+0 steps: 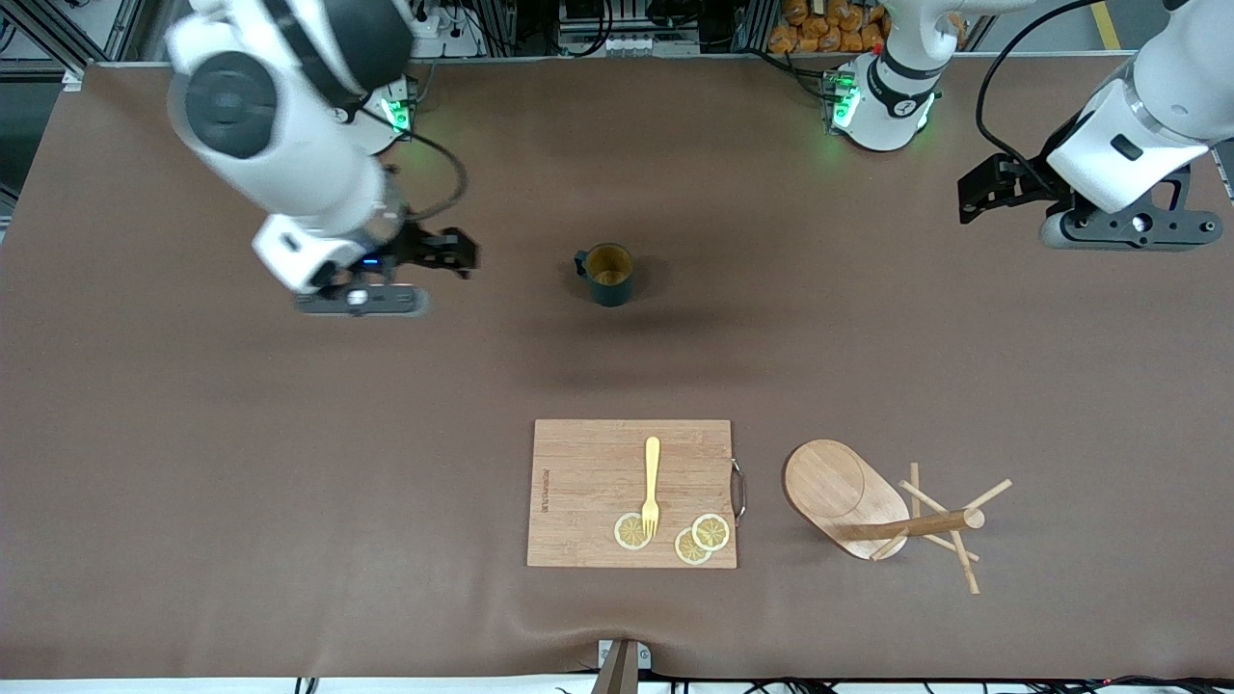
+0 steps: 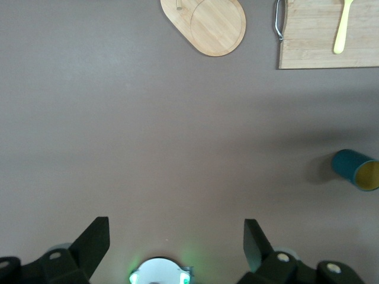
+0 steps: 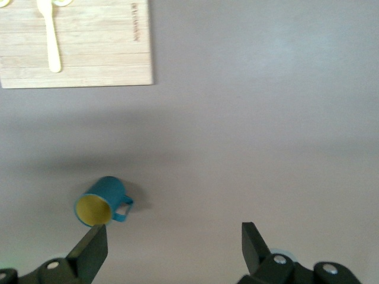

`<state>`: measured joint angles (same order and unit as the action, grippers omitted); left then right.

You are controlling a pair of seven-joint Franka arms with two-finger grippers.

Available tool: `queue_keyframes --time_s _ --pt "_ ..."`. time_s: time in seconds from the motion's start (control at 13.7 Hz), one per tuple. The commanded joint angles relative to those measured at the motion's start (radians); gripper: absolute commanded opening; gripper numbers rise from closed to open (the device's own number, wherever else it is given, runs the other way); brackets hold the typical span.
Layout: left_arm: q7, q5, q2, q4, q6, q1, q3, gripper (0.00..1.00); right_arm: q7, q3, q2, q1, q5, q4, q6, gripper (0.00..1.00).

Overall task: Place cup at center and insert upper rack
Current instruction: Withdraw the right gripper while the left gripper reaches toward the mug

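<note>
The dark teal cup (image 1: 608, 274) stands upright near the middle of the brown table, its handle toward the right arm's end; it shows in the right wrist view (image 3: 100, 202) and the left wrist view (image 2: 356, 169). The wooden mug tree (image 1: 872, 506) stands upright nearer the front camera, toward the left arm's end; its oval base shows in the left wrist view (image 2: 208, 26). My right gripper (image 1: 445, 253) hovers open and empty beside the cup, toward the right arm's end. My left gripper (image 1: 993, 188) is open and empty, raised near the left arm's end.
A rectangular wooden cutting board (image 1: 588, 492) lies near the front edge, between the cup and the camera, carrying a yellow fork (image 1: 652, 485) and three lemon slices (image 1: 702, 539). It lies beside the mug tree's base.
</note>
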<state>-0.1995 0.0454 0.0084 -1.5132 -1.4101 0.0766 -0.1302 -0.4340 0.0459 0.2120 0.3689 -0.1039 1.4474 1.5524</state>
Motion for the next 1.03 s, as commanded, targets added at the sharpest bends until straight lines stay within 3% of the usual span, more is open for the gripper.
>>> queue_keyframes --time_s 0.0,0.22,0.59,0.73,0.95 --pt "-0.082 0.019 -0.021 0.001 -0.001 0.017 -0.009 1.00 0.090 0.022 -0.005 -0.138 0.003 -0.048 -0.047 1.00" --pt "-0.231 0.019 -0.024 0.001 -0.001 0.077 -0.013 1.00 0.260 0.022 -0.019 -0.281 0.010 -0.084 -0.110 1.00" --pt "-0.570 0.019 -0.027 0.004 0.000 0.228 -0.012 1.00 0.394 0.015 -0.025 -0.410 0.139 -0.085 -0.094 1.00" --pt "-0.719 0.019 -0.022 0.004 0.000 0.288 -0.013 1.00 0.396 0.015 -0.025 -0.416 0.191 -0.082 0.001 1.00" --pt "-0.959 0.017 0.008 0.021 0.000 0.406 -0.014 1.00 0.394 0.015 -0.022 -0.430 0.197 -0.071 0.115 1.00"
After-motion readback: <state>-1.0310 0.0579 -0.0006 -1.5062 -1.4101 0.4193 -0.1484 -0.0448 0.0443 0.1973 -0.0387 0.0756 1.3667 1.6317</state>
